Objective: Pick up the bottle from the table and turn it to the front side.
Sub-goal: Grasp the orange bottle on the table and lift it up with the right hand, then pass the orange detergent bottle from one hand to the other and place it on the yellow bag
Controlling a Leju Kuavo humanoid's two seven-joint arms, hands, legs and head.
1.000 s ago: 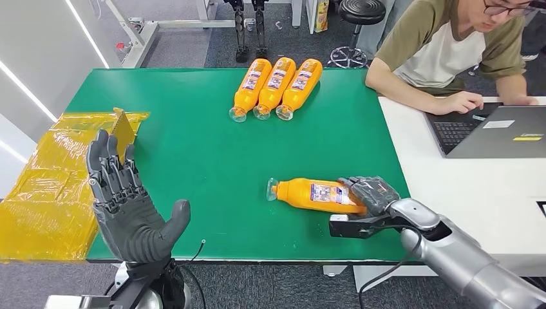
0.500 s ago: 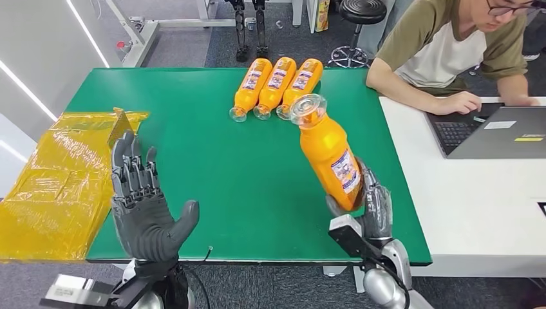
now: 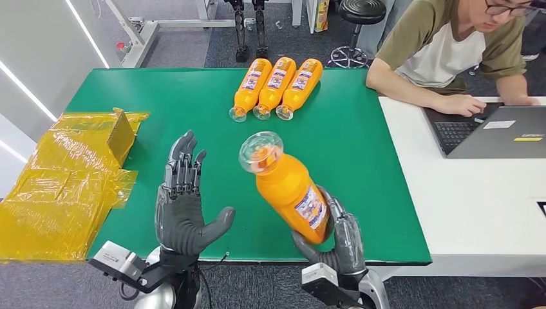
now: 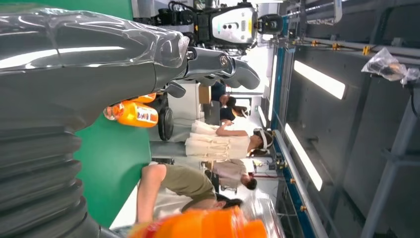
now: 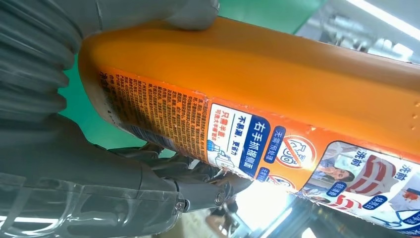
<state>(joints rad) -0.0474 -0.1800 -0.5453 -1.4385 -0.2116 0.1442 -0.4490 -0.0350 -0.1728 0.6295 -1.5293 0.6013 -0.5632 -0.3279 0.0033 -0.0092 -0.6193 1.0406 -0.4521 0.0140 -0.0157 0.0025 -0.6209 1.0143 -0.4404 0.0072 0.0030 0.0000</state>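
My right hand (image 3: 338, 241) grips an orange bottle (image 3: 288, 187) by its lower end above the near edge of the green table (image 3: 193, 148). The bottle stands tilted, its clear cap (image 3: 261, 151) leaning up and to the left. Its printed label (image 5: 277, 148) shows close in the right wrist view, with my fingers (image 5: 163, 168) wrapped under the bottle. My left hand (image 3: 183, 206) is raised a little left of the bottle, palm sideways, fingers spread, holding nothing. The left wrist view has that hand (image 4: 99, 64) large and the bottle's orange body (image 4: 198, 227) blurred at the picture's edge.
Three more orange bottles (image 3: 277, 87) lie side by side at the table's far middle. Yellow plastic-wrapped packaging (image 3: 61, 174) covers the left edge. At the adjoining white table (image 3: 463, 193) on the right a person (image 3: 451, 51) works at a laptop (image 3: 499, 132).
My right hand has lifted the bottle off the table, stood it up and carried it left toward the middle. My left hand has moved right toward it.
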